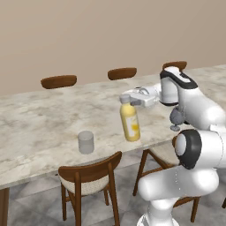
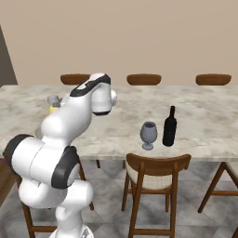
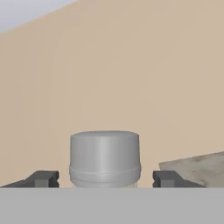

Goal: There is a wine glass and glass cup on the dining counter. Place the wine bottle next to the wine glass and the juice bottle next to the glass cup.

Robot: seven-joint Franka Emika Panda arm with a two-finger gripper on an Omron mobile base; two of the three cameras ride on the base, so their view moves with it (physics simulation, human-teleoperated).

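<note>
Near the desk's front edge: juice bottle held up near the glass cup, end effector gripping it.

The juice bottle [image 1: 130, 122] hangs slightly tilted above the desk [image 1: 39, 123], near the glass cup [image 1: 86, 141] but apart from it; the end effector [image 1: 126, 100] brackets the cap, gripping the bottle. Farther along the front edge, the wine bottle [image 2: 169, 126] stands just beside the wine glass [image 2: 148, 135]. Risk: letting go here could topple the bottle toward the cup.

My dining counter [image 1: 39, 119] carries the glass cup [image 1: 86, 141] with the juice bottle [image 1: 129, 121] held in my grip near it; further along, the wine glass [image 2: 148, 135] stands just beside the wine bottle [image 2: 170, 127].
</note>
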